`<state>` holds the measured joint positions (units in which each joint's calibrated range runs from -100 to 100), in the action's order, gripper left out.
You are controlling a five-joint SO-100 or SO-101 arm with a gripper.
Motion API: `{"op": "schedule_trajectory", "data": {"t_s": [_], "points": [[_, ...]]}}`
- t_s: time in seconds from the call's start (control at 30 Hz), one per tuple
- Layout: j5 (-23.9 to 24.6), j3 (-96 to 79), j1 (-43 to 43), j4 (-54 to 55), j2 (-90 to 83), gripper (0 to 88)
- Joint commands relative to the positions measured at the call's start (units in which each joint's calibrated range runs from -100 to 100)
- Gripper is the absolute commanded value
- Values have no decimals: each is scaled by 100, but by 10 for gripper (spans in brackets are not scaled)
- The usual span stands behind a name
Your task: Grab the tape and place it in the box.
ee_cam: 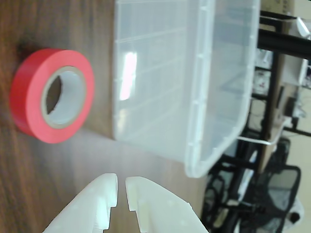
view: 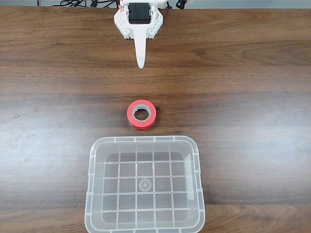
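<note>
Fixed view: one tape (view: 141, 115), one box (view: 145, 185), one gripper (view: 140, 62).

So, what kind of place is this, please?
Probably an office or lab workspace: a wooden table, cables at its far edge, and a black mesh chair with dark metal frames behind the box.

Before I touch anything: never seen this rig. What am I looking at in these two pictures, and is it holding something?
It is a small white robot arm on a wooden table. The fixed view looks down from above: the arm enters at the top edge, its gripper pointing toward the red tape, which lies flat, hole up, apart from it. Below the tape is the clear box, with nothing in it. The wrist view comes from a camera on the arm, and the picture seems to lie on its side: the gripper shows at the bottom, its fingers nearly together, with the tape and box ahead. Nothing is held.
</note>
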<state>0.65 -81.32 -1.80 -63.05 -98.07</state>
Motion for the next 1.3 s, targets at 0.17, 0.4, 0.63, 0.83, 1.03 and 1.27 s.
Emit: {"op": "schedule_trajectory", "data": {"t_s": [0.17,0.4,0.63,0.83,1.03,1.27], "points": [[19,2021,-3,218,1111,12],[40,4045,71,132,4240,12],[24,4974,71,-5,7072,13],[72,4982,71,124,8392,13],[35,4965,85,603,9180,13],[40,4974,85,620,9325,17]]}}
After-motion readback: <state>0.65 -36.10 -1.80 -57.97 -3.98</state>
